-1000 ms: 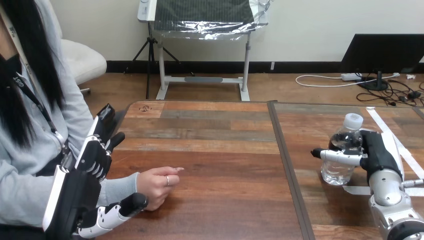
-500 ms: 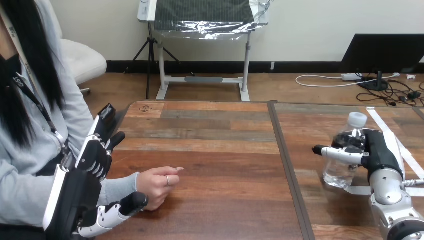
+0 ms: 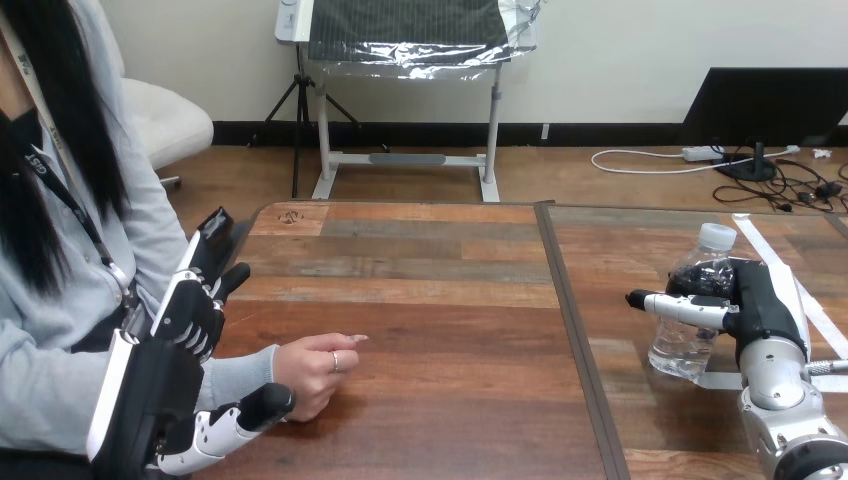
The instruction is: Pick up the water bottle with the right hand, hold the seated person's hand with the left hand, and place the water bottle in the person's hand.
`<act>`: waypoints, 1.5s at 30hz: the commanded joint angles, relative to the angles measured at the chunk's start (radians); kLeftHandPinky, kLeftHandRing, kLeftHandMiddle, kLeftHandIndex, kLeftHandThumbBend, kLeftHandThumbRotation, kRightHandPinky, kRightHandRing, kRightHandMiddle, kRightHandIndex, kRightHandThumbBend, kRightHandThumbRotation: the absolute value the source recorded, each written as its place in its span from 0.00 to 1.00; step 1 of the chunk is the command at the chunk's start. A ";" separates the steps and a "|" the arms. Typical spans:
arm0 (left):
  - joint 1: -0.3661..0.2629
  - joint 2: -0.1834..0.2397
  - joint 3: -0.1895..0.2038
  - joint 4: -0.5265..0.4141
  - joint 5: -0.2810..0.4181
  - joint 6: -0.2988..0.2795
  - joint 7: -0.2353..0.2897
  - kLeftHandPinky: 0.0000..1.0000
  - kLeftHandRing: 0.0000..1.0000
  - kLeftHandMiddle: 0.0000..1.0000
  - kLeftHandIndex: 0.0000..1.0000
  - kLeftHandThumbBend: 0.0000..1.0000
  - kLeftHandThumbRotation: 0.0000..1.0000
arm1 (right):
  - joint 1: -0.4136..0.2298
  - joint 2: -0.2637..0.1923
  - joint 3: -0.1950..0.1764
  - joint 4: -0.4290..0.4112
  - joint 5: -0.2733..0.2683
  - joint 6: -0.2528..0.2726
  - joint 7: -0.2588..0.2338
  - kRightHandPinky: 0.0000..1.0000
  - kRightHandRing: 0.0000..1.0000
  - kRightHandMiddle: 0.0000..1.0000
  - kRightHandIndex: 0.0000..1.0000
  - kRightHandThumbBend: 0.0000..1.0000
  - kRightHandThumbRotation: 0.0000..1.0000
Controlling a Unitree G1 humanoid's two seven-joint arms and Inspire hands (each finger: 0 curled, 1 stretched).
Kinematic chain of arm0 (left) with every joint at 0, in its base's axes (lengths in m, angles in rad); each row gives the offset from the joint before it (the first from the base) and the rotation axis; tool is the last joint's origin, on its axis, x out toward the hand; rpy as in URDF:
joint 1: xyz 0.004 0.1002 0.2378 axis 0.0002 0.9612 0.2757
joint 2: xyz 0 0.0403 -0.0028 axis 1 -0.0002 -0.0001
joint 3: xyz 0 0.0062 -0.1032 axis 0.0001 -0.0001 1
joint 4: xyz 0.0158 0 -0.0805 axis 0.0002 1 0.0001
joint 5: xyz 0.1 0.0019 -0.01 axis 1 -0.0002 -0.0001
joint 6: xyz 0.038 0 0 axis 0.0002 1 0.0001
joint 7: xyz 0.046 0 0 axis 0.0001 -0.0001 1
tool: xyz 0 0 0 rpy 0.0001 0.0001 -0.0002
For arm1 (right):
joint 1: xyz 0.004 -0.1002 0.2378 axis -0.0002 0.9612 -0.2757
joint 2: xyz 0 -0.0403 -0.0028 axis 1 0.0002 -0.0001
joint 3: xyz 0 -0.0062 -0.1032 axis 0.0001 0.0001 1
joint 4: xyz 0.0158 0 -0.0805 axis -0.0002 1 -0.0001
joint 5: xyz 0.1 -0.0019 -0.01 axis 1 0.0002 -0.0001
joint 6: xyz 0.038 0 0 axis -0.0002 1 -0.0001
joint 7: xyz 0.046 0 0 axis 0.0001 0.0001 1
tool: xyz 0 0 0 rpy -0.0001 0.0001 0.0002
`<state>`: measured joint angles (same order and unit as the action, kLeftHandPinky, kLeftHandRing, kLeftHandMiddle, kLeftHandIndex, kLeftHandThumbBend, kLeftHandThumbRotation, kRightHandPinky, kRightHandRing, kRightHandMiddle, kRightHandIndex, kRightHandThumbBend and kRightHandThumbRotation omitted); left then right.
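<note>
leaning bottle [image 3: 688, 335] in right robot hand [image 3: 762, 300]

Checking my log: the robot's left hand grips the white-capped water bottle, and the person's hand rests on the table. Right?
No. The head view shows the right hand gripping the water bottle; the left hand is open beside the person's hand, which does rest on the table. The cap is white.

A: Left hand [image 3: 150, 390]?
B: Black body, white shell along one edge. Fingers [image 3: 190, 300] jointed, black and white.
A: Right hand [image 3: 762, 300]?
B: Black, with a white shell on its back; a white finger, tipped black.
A: Right forearm [image 3: 775, 385]?
B: Silver, rounded housing.
</note>
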<state>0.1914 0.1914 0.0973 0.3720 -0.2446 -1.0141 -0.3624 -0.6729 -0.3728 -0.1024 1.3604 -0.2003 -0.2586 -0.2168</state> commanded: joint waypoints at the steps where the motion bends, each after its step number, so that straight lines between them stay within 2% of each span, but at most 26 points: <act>1: -0.038 0.000 0.007 -0.048 0.000 -0.004 0.008 0.92 0.99 1.00 0.96 1.00 0.60 | -0.056 0.010 -0.020 -0.020 0.020 -0.052 -0.008 0.36 0.41 0.50 0.52 0.84 0.00; 5: -0.036 0.000 0.010 -0.051 0.013 0.001 0.016 0.92 0.99 1.00 0.96 1.00 0.61 | -0.060 0.011 -0.020 -0.020 0.021 -0.050 -0.008 0.35 0.40 0.49 0.52 0.84 0.00; 9: -0.050 0.001 0.010 -0.026 0.009 -0.028 0.010 0.91 0.98 1.00 0.96 1.00 0.60 | -0.060 0.013 -0.022 -0.024 0.022 -0.068 -0.009 0.35 0.39 0.49 0.51 0.85 0.00; 17: -0.051 0.004 0.008 -0.024 0.008 -0.020 0.008 0.91 0.99 1.00 0.96 1.00 0.60 | -0.066 0.015 -0.022 -0.028 0.016 -0.087 -0.005 0.34 0.39 0.49 0.51 0.84 0.00; 32: -0.045 0.007 0.018 -0.031 0.043 -0.006 0.033 0.90 0.98 0.99 0.95 1.00 0.61 | -0.077 0.025 -0.030 -0.041 0.032 -0.145 0.027 0.33 0.38 0.48 0.51 0.84 0.00; 39: -0.044 0.011 0.038 -0.038 0.104 -0.001 0.072 0.90 0.98 0.99 0.95 1.00 0.64 | -0.082 0.031 -0.026 -0.051 0.031 -0.187 0.037 0.33 0.38 0.47 0.50 0.84 0.00; 45: -0.044 0.016 0.049 -0.044 0.138 0.009 0.095 0.90 0.97 0.99 0.95 1.00 0.61 | -0.088 0.036 -0.020 -0.059 0.031 -0.215 0.048 0.33 0.38 0.47 0.49 0.84 0.00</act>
<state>0.1911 0.1914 0.1284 0.3711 -0.1341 -1.0125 -0.2922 -0.6717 -0.3479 -0.1208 1.3604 -0.1853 -0.4097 -0.1743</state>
